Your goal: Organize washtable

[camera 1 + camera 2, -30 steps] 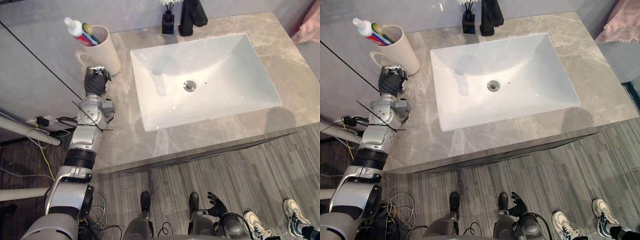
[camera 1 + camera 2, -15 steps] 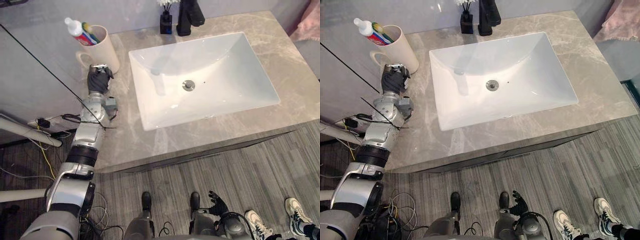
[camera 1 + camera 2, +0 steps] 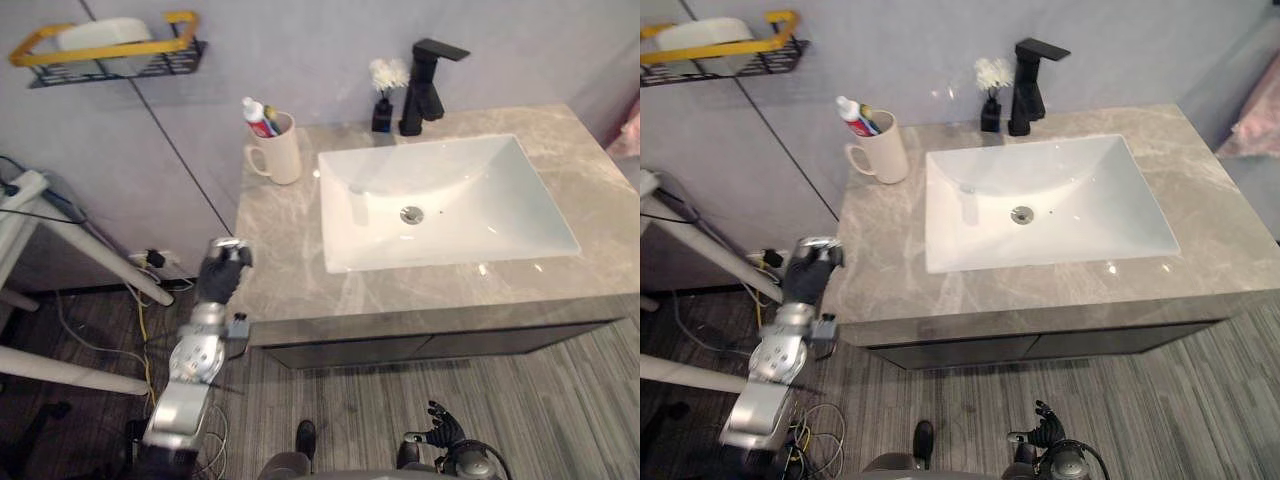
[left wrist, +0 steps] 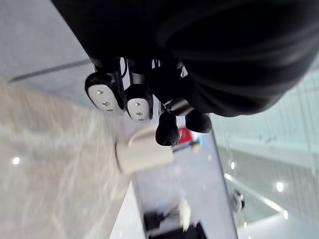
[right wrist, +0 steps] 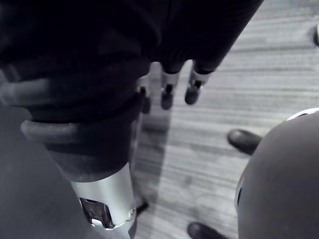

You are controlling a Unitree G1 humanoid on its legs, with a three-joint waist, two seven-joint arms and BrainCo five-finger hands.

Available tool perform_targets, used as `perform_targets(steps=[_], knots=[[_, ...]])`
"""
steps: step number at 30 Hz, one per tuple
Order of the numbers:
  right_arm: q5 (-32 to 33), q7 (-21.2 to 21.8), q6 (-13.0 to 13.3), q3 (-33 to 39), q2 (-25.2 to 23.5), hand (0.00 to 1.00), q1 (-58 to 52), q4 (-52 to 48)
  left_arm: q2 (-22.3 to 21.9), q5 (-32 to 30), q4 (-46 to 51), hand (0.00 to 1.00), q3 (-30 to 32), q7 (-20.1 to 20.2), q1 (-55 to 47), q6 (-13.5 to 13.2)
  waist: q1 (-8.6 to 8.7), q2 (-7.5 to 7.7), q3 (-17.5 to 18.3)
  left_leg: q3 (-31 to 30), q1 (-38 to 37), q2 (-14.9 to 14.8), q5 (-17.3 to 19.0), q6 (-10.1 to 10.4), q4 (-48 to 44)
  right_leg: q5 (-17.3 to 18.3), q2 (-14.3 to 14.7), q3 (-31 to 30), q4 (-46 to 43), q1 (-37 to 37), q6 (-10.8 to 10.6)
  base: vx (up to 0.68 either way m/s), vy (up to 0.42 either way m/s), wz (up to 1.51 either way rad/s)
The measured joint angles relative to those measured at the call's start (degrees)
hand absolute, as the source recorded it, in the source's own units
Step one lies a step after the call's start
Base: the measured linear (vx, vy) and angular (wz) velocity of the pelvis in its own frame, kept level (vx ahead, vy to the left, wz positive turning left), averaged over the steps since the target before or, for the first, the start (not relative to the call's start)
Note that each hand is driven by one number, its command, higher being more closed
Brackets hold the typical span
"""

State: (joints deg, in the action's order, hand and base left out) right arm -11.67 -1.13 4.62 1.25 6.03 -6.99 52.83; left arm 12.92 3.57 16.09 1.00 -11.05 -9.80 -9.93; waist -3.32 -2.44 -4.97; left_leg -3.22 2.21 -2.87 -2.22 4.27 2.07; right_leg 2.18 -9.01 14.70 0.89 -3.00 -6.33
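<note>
Left hand (image 3: 222, 276) is off the bench (image 3: 290, 250), hanging just beside its left edge near the front corner. In its wrist view the fingers (image 4: 104, 94) are curled in under the dark cover, tips tucked toward the palm, and there is nothing between them: an empty, closed-up fist. Whether a knuckle brushes the bench edge is hard to say from the head views; it looks just clear.

Right hand (image 3: 441, 432) hangs low over the wood-grain floor (image 3: 560, 400), its fingers (image 5: 193, 85) straight and relaxed, pointing down, carrying nothing.

Up on the bench, the cream mug (image 3: 280, 155) stands upright at the back left corner, well apart from the left hand, handle turned toward the bench's left edge. A white toothpaste tube (image 3: 256, 113) with a red band and a toothbrush (image 3: 272, 120) lean out of it. The tube's print is too small to read.

The white basin (image 3: 470, 215) sits to the right of the mug. Behind it stands the black tap (image 3: 422, 90), and just beside that a small dark vase (image 3: 382, 115) with a white flower (image 3: 385, 73).

On the wall at upper left hangs a black wire shelf (image 3: 120, 62) with a yellow rim, a pale thing (image 3: 100, 32) inside it, too small to make out.
</note>
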Motion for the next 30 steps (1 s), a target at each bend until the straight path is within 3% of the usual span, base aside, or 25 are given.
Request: perform_targets(steps=[2,4,6,9,12,16,19,20,23,30], knots=[[0.0,0.0,0.0,0.0,0.0,0.00,0.0,1.4,-2.5,-1.0,1.7,1.00,1.7,-1.0,-3.6,-2.0,-1.00,0.04,0.9,-0.9,-0.1,0.0,0.3,0.1,-0.6,0.5,0.1,1.1,-0.5,-0.5,0.1,-0.02,-0.032,0.34],[0.0,-0.4,0.4,0.1,-0.2,0.00,0.0,3.0,-8.4,-1.6,2.3,1.00,7.1,-5.2,-9.7,-4.5,-1.19,0.16,2.1,-2.4,-0.1,-0.1,0.3,0.2,-1.1,1.5,0.2,2.7,-1.3,-1.4,0.0,-0.01,-0.039,0.38],[0.1,-1.0,0.5,0.1,-0.7,0.00,-0.1,3.6,-11.2,-2.3,1.7,1.00,10.6,-7.4,-11.2,-4.7,-2.14,0.26,2.4,-2.8,-0.2,-0.2,0.4,0.3,-1.3,1.7,0.3,2.9,-1.6,-1.9,0.1,0.00,-0.025,0.13],[0.4,-2.6,0.6,0.1,-1.1,0.00,-0.4,4.3,-16.4,-6.7,-3.7,1.00,18.2,-17.2,-11.5,-4.6,-3.59,0.68,2.6,-4.7,0.3,0.0,0.8,0.5,-3.0,2.4,0.3,5.7,-2.4,-3.3,0.1,-0.01,-0.032,0.32],[0.4,-3.8,0.7,-0.3,-2.4,0.00,-0.8,4.3,-17.1,-11.3,-11.9,1.00,20.5,-23.1,-11.6,-3.5,-3.91,1.88,3.1,-7.7,0.8,0.7,1.1,0.0,-4.0,4.6,-0.4,9.1,-5.2,-4.1,-0.2,-0.02,-0.030,0.59],[0.3,-4.5,1.4,-0.4,-3.7,0.00,-1.4,3.7,-17.1,-12.6,-29.3,1.00,21.1,-23.8,-11.4,-0.8,-3.88,2.92,3.8,-9.3,0.9,1.1,0.9,0.2,-4.5,5.8,-1.2,11.5,-6.7,-5.4,-0.5,-0.02,-0.015,0.35],[0.6,-5.4,1.5,0.1,-5.0,0.00,-2.0,3.3,-17.1,-11.0,-43.1,1.00,20.8,-21.3,-11.2,0.6,-3.76,3.40,4.3,-9.7,0.3,1.4,0.9,0.2,-4.0,6.3,-1.6,12.0,-6.6,-5.7,-0.6,-0.01,-0.004,0.08],[0.8,-5.5,1.5,0.8,-5.3,0.00,-2.4,2.8,-17.0,-9.8,-48.5,0.00,20.4,-19.7,-10.8,0.9,-3.68,3.74,4.6,-9.6,0.3,1.3,0.9,0.2,-3.9,6.5,-1.6,12.0,-6.6,-5.6,-0.4,0.00,0.001,-0.04],[0.9,-6.3,1.6,2.2,-6.1,0.00,-2.7,2.6,-16.9,-7.2,-60.1,0.00,19.7,-15.1,-9.3,2.3,-3.47,4.00,4.8,-9.1,-0.2,0.9,0.8,0.4,-2.5,6.5,-1.1,11.3,-5.9,-5.4,-0.2,0.00,-0.014,-0.11],[0.6,-5.9,1.1,3.1,-5.6,0.00,-1.0,4.0,-16.0,1.4,-67.5,0.00,21.7,-5.7,-6.7,3.5,-3.55,2.87,4.6,-7.2,0.8,0.0,0.4,0.9,-3.1,5.9,-0.3,9.8,-5.8,-3.6,-0.1,0.04,-0.018,-0.09]])
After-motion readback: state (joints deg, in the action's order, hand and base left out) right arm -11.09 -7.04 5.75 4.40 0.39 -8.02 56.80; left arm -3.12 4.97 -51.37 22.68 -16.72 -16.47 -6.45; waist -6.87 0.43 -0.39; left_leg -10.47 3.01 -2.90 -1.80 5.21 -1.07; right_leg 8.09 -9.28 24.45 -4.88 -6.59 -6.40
